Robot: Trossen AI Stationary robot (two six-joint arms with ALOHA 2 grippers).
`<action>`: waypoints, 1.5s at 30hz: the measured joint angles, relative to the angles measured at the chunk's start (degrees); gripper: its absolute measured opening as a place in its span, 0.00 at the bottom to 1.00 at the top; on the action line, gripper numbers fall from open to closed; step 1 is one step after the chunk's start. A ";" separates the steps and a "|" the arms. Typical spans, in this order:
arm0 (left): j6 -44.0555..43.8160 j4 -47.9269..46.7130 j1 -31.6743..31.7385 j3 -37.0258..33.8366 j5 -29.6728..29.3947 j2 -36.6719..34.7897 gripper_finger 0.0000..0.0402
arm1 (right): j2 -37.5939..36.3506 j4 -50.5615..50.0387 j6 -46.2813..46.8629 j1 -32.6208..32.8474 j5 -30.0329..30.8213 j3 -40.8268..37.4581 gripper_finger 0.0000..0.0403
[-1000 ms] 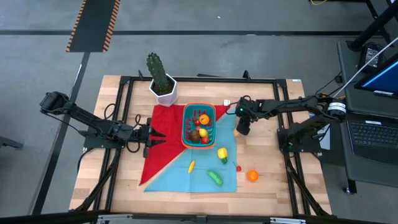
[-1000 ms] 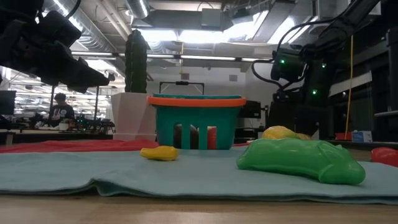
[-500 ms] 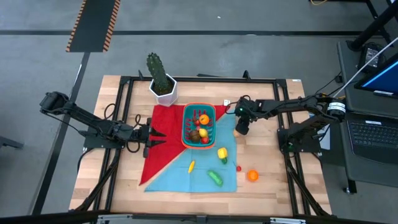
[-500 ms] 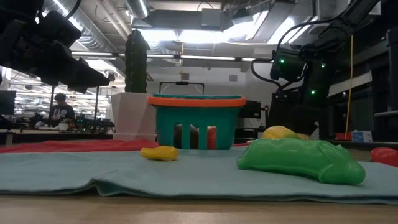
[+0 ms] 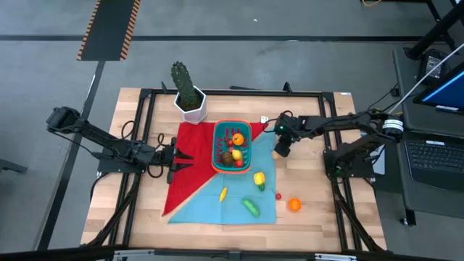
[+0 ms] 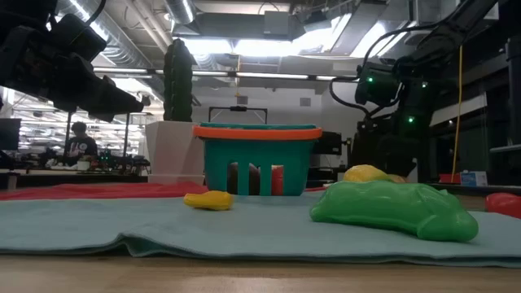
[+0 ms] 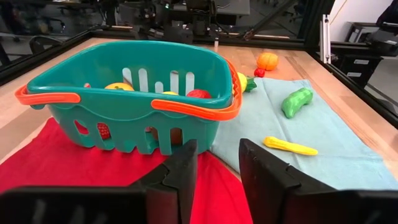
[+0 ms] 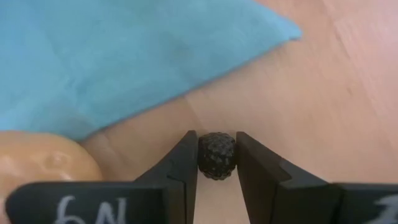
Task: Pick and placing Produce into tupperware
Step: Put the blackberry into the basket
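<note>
The right gripper [image 8: 216, 155], just right of the teal plastic orange-rimmed tupperware [image 5: 232, 147], pinches a small dark bumpy berry [image 8: 216, 154] that looks liable to squirt free.

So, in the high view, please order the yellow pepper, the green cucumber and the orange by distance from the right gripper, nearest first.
From the right gripper:
1. yellow pepper, on the blue cloth beside the basket.
2. orange, on bare wood.
3. green cucumber, near the cloth's front edge; close to the orange's distance.

Teal tupperware [image 5: 232, 147] holding produce [image 5: 236, 139], perhaps blackberry [image 8: 216, 155] clamped
</note>
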 joint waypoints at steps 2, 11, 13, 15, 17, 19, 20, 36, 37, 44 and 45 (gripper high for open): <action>0.00 0.00 -0.01 0.00 -0.02 0.00 0.27 | -1.26 -0.55 -0.02 -0.02 0.17 -0.09 0.22; 0.00 0.01 -0.02 0.01 -0.02 0.00 0.23 | -11.53 -11.01 -1.31 -0.19 0.15 6.85 0.22; 0.00 0.00 0.00 0.00 -0.02 -0.02 0.22 | -14.54 -11.47 -3.01 -0.19 0.09 7.95 0.22; 0.00 0.01 -0.01 0.01 -0.02 -0.02 0.21 | -17.89 -11.51 -4.44 -0.32 -0.06 8.45 0.22; 0.00 0.00 -0.02 0.00 -0.02 0.00 0.20 | -21.65 -12.13 -4.46 -0.83 -0.61 8.31 0.22; 0.00 0.00 -0.02 0.02 0.00 0.00 0.19 | -25.44 -12.97 -3.21 -1.26 -1.38 7.46 0.22; -0.02 0.00 0.00 0.02 -0.02 0.00 0.19 | -27.44 -13.30 -2.97 -1.38 -1.60 6.63 0.22; -0.17 0.02 -0.02 0.01 0.00 0.00 0.12 | -55.45 16.43 1.04 -1.42 -18.63 -19.68 0.22; -0.17 0.02 -0.02 0.02 0.00 0.00 0.11 | -56.18 18.98 1.32 -1.42 -20.60 -21.05 0.22; -0.17 0.01 -0.02 0.02 0.00 -0.01 0.08 | -57.47 33.42 0.66 -1.42 -30.50 -28.55 0.22; -0.17 0.02 0.00 0.02 0.00 0.00 0.07 | -57.49 34.65 0.66 -1.42 -31.26 -29.14 0.22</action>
